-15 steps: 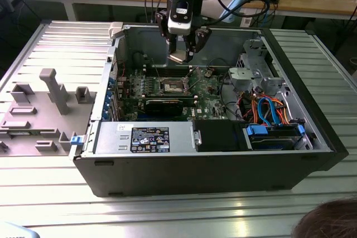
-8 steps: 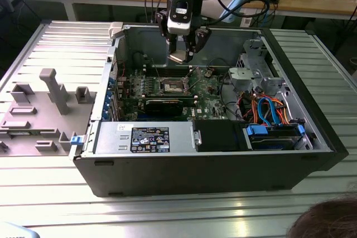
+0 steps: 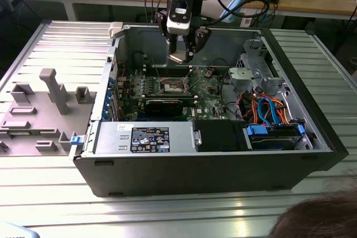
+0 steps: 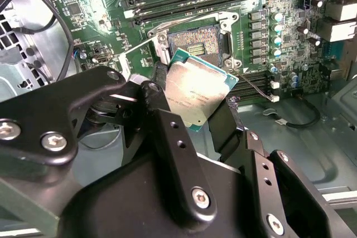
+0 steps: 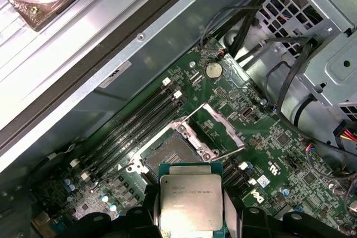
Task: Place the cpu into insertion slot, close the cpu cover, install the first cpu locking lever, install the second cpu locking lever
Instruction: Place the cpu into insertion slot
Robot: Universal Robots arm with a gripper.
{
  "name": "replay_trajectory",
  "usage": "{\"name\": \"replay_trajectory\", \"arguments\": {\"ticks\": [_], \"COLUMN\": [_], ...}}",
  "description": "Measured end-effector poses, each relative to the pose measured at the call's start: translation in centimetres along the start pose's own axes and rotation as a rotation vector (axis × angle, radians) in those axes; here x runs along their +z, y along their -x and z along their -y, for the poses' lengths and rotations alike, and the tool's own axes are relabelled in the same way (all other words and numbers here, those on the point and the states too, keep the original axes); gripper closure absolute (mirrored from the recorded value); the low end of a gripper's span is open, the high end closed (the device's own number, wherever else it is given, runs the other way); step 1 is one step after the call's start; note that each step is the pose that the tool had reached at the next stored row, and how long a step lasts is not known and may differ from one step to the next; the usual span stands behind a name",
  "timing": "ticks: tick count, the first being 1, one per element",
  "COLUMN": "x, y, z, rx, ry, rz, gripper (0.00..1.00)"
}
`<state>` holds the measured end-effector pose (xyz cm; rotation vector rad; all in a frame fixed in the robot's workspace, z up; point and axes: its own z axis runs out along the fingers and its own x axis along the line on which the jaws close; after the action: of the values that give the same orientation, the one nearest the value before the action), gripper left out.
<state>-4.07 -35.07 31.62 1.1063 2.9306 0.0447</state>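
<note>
My gripper hangs inside the open computer case, shut on the cpu. In both wrist views the cpu is a flat square chip with a pale metal top, clamped by its edges between the black fingers. It is held in the air, a little tilted, just short of the insertion slot, whose dark pin field lies bare on the green motherboard. The cpu cover stands swung open beside the slot.
Long black memory slots flank the socket. A metal drive cage with orange and blue cables fills the case toward the exterior view's right. A grey plastic fixture sits outside the case at the exterior view's left. A person's hair shows at the bottom right.
</note>
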Motion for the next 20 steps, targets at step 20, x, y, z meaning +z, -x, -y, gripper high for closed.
{"name": "replay_trajectory", "arguments": {"ticks": [20], "x": [0.01], "y": [0.00], "z": [0.00], "rx": [0.032], "ry": [-0.0001], "rz": [0.0011], "gripper": [0.45]}}
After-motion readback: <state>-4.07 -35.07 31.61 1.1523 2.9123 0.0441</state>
